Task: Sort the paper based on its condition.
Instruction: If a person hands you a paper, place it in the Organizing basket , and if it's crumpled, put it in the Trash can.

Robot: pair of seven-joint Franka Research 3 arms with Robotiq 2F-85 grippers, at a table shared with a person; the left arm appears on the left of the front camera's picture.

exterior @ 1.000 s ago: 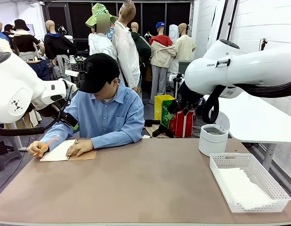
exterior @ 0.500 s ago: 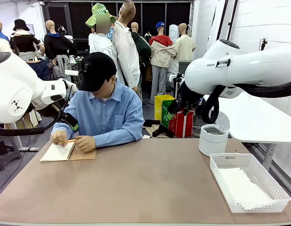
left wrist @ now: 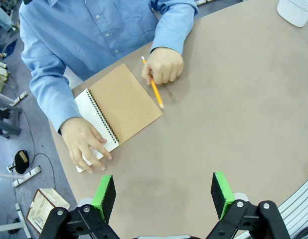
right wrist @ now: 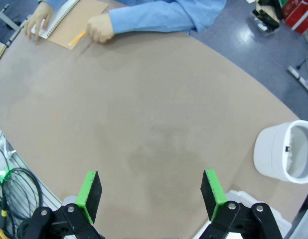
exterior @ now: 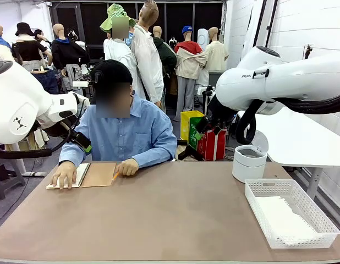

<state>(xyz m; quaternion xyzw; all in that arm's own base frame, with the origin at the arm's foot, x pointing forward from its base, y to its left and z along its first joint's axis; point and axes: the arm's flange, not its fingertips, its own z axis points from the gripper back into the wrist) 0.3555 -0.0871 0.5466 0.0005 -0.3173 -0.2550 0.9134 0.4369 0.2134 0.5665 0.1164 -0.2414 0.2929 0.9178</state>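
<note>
White paper [exterior: 283, 217] lies in the white lattice basket [exterior: 316, 212] at the table's right. Across the table, the person rests one hand [exterior: 64, 175] on the white page of a spiral notebook [exterior: 98, 174] with a brown cover. The other hand holds a yellow pencil [left wrist: 155, 92] just beside it. My left gripper [left wrist: 163, 195] hangs open above bare table, short of the notebook [left wrist: 126, 104]. My right gripper [right wrist: 151, 194] is open too, high over the table's middle, with nothing between its fingers.
A white round bin [exterior: 249, 162] stands at the back right, beyond the basket, and appears again [right wrist: 288, 157] in the right wrist view. The brown tabletop [exterior: 170, 220] is bare between notebook and basket. Both white arms hang above the table's sides.
The person has stopped writing. One hand now lies flat on the notebook page and the pencil hand has slid right, off the notebook. Neither arm has moved.
</note>
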